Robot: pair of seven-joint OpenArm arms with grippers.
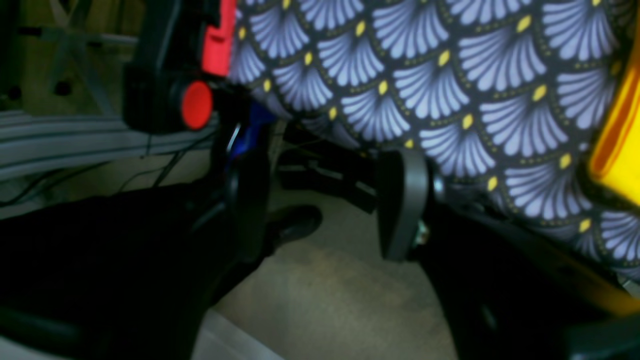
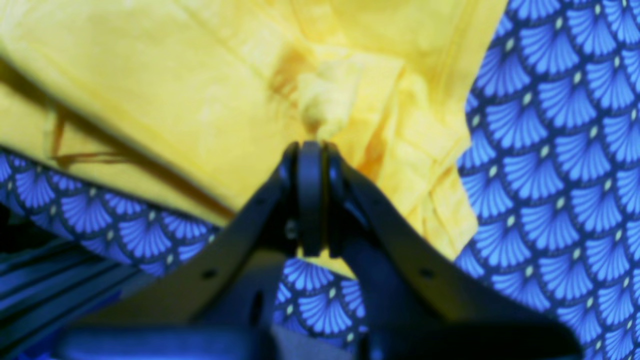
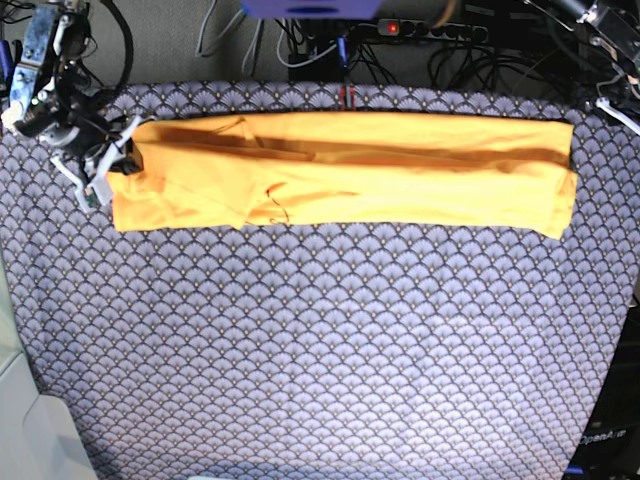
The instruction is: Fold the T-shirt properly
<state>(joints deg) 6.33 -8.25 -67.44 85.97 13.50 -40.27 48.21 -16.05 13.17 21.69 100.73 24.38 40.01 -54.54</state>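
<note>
Yellow-orange T-shirt (image 3: 350, 172) — one, on one scalloped cloth (image 3: 320, 350) — right end effector (image 2: 311, 150) pinching it, left end effector (image 1: 330, 200) agape.

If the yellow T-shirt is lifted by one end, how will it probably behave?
The T-shirt would likely sag and unfold: it lies in a long, thin folded strip. It looks limp, bunching into soft creases at the right gripper. It probably drags on the patterned cloth rather than sliding.

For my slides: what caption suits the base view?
Yellow-orange T-shirt, folded into a long band on the patterned cloth, with the right tool at its end.
</note>
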